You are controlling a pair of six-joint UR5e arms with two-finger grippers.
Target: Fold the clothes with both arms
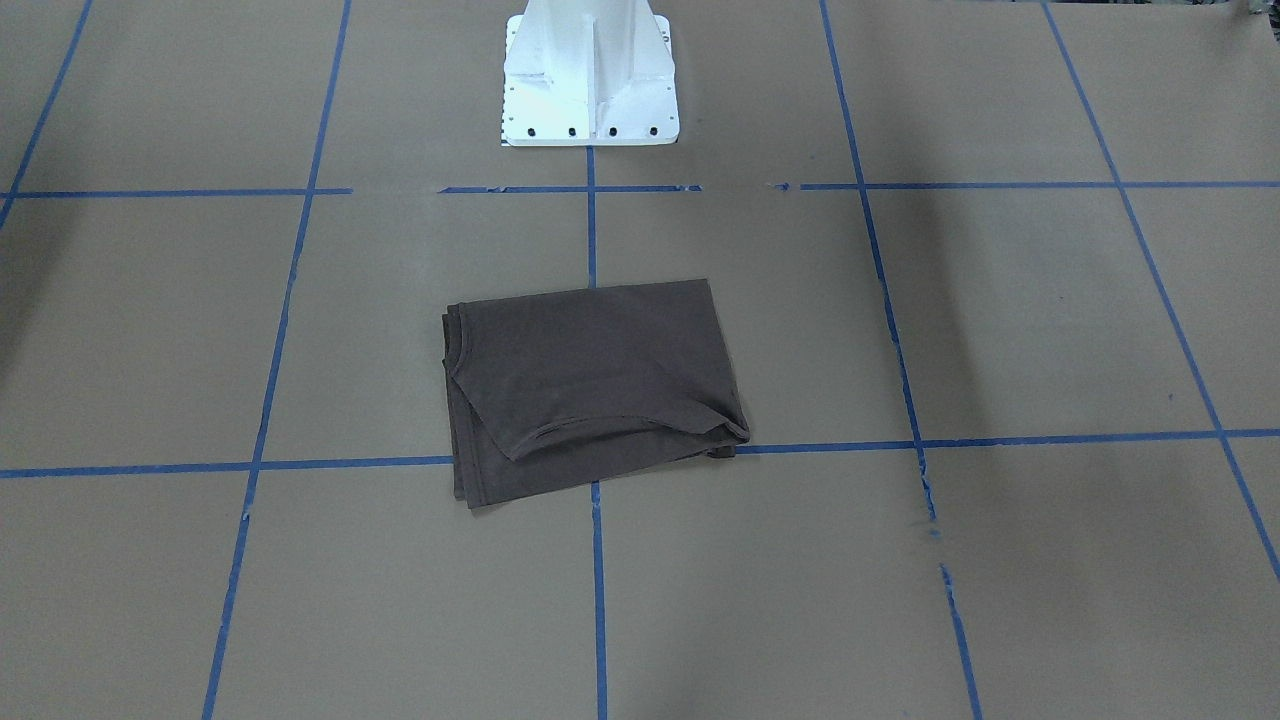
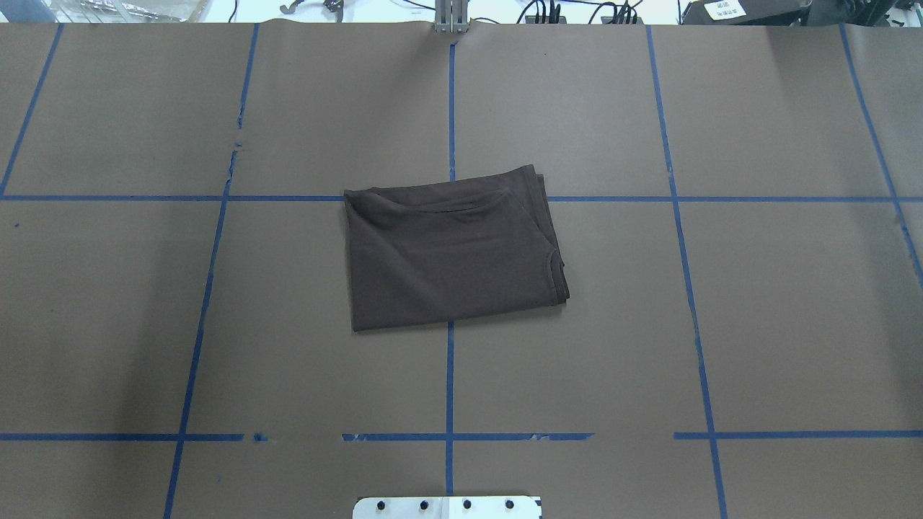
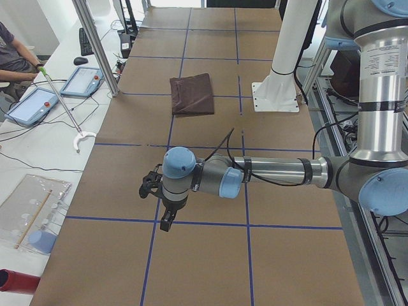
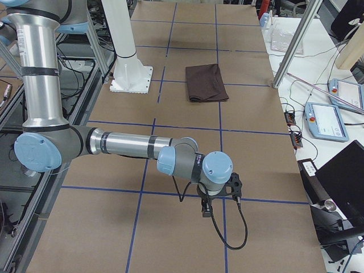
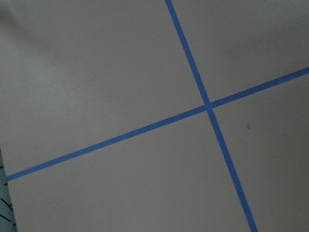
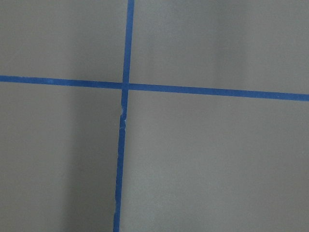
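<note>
Brown-grey T-shirt [image 1: 590, 380] folded flat on the table [image 1: 1000, 300]; left hand [image 3: 166, 223], right hand [image 4: 206, 210] far off, grip indiscernible.

The front-facing camera looks steeply down over the counter [image 1: 1000, 300] towards the white pedestal [image 1: 590, 80]. The overhead camera looks outward from behind that pedestal. Both take in the T-shirt [image 1: 590, 385] in front of the pedestal. The side cameras look along the counter from opposite ends, with the pedestal far off. Each wrist camera looks closely down on a crossing of blue tape [image 5: 208, 106].

Outstretched left arm [image 3: 274, 171], right arm [image 4: 125, 142]
</note>
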